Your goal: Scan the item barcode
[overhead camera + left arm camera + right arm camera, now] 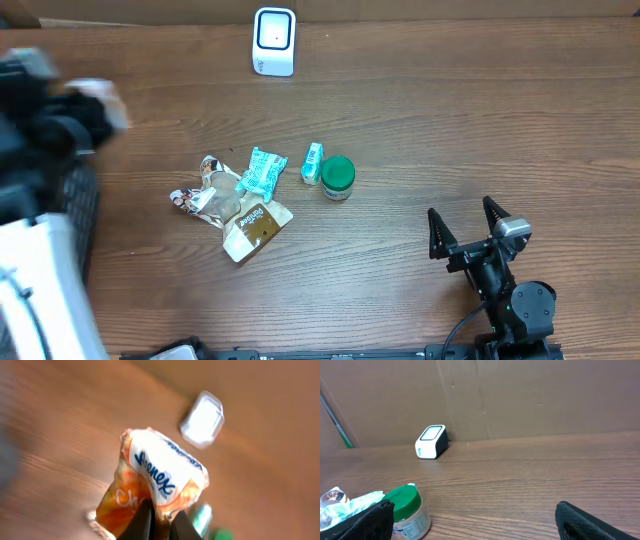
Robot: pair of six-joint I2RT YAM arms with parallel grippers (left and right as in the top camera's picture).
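item: Kleenex pack [165, 477], held above the table's left side | grip: left gripper [161, 516] clamped on its lower end | handling: likely light, soft, crushable, slick film; pinch an end seam and keep the barcode face clear | scanner [273, 40] at far edge | right gripper [465, 228]: jaws wide, empty, near-right corner

My desk [450, 130] is brown wood grain, smooth with a soft sheen. The scanner [274, 40] at the top of the frame is glossy white plastic. The tissue pack [165, 477] in my left tool [160, 525] is shiny, crinkled plastic film. The jar [407, 510] wears a smooth green plastic lid. My right tool [460, 222] has matt black fingers [590, 522].
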